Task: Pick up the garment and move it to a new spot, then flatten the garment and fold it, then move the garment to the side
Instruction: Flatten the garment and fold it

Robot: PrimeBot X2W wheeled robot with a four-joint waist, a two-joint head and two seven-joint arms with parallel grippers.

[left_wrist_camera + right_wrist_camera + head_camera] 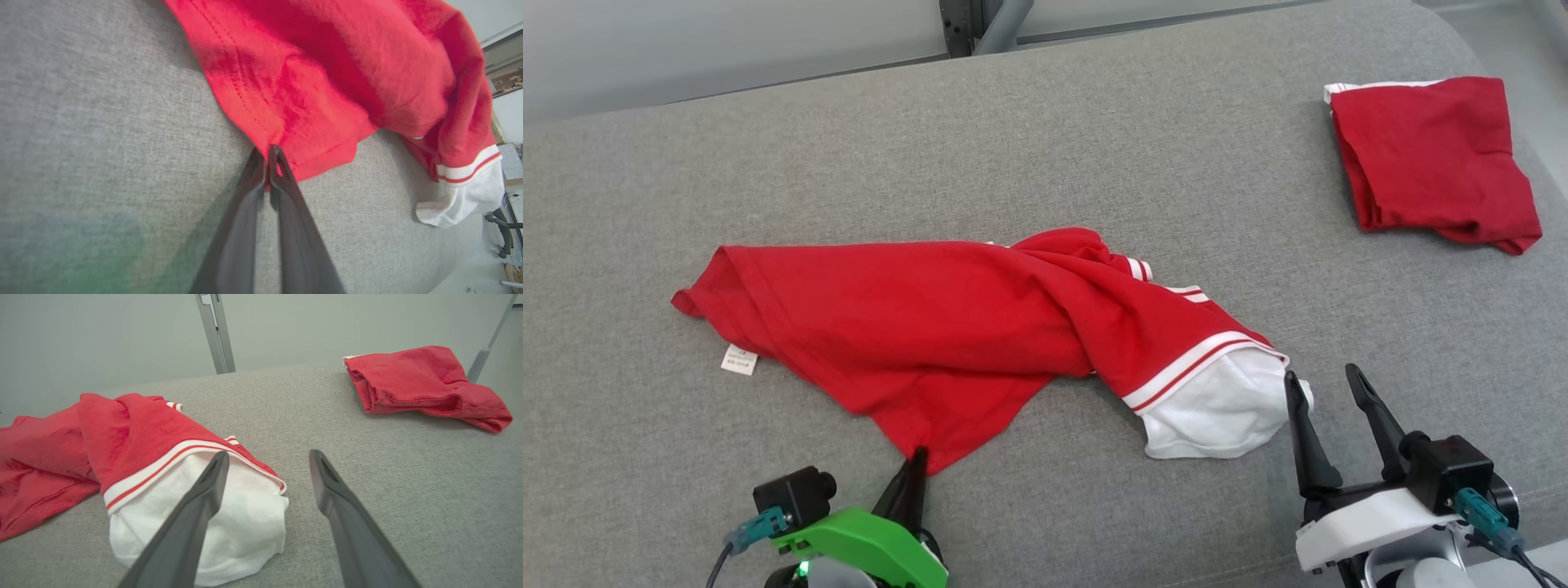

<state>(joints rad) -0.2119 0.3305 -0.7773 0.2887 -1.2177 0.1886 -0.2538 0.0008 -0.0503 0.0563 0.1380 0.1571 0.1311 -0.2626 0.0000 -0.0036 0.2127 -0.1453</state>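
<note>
L gripper is closest, lower left of head view, green housing behind it. Its 2 dark fingers are pressed together w/ the near corner of the red shirt pinched between them; a sliver of red shows in the slit in left wrist view.

R gripper is at lower right w/ a white housing, its 2 fingers spread wide & nothing between them. The finger nearer the shirt overlaps the white sleeve end; can't tell if it touches the cloth. The other finger is over bare cushion.

Garments: 2, both red.
- No. 1, the red shirt: unfolded, crumpled & twisted, lying across the middle of the grey cushion, from mid-left over to just beside the R gripper. Trim above the sleeve end is 2 white bands w/ 1 thin red line between. 1 white care tag sticks out at its left edge, flat on the cushion.
- No. 2, folded red garment: far right corner, well apart from the shirt, w/ a white strip at its top left corner.

Camera blocks: 2, black, 1 per wrist, each w/ a teal plug.

Behind the cushion, right wrist view shows 2 metal supports vs a pale wall: 1 upright rail & 1 slanted tube.
</note>
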